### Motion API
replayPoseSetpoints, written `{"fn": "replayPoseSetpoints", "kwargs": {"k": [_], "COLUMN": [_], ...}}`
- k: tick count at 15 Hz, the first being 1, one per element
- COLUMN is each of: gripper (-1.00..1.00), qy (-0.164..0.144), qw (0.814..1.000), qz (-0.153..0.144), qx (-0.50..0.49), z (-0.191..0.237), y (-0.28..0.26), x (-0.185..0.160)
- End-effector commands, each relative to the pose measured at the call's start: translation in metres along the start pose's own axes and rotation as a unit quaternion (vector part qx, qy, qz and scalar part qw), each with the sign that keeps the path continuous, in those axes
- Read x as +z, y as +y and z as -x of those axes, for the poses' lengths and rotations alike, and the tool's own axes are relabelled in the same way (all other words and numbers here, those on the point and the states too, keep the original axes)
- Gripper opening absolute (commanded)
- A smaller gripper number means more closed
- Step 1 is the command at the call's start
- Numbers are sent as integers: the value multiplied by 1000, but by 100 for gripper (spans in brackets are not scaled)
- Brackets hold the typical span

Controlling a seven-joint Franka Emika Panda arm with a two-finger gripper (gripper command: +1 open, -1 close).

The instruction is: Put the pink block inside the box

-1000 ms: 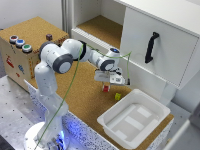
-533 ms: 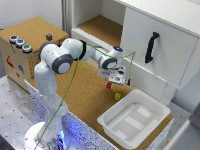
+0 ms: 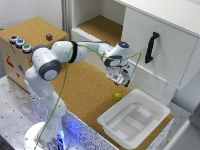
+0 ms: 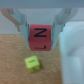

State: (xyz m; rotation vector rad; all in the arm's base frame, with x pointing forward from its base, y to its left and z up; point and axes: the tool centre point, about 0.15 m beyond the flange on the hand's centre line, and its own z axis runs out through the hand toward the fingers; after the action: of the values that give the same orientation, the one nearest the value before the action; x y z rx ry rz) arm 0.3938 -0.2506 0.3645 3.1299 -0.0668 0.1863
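Cork-brown tabletop (image 3: 85, 95) under everything. Jaws closed on the pink block (image 4: 40, 38), seen in the wrist view with black letters on its face, held between the two fingers (image 4: 21, 22) and lifted above the surface. Gripper (image 3: 119, 79) hanging just in front of the white cabinet (image 3: 160, 40). Yellow-green cube (image 3: 118, 96) lying on the cork below, apart from the held block. White box (image 3: 132, 120) nearer, toward the exterior view's right, beside the cube.
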Motion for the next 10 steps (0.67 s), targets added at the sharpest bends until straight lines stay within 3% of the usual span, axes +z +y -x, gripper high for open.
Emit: {"fn": "replayPoseSetpoints", "kwargs": {"k": [1, 4, 7, 10], "gripper": [-100, -100, -100, -100], "qy": [-24, -38, -59, -47], "qw": [996, 992, 992, 994], "qz": [23, 30, 34, 37], "qx": [84, 113, 107, 90], "z": [32, 40, 47, 42], "y": [105, 158, 192, 203], "x": [16, 31, 69, 88]}}
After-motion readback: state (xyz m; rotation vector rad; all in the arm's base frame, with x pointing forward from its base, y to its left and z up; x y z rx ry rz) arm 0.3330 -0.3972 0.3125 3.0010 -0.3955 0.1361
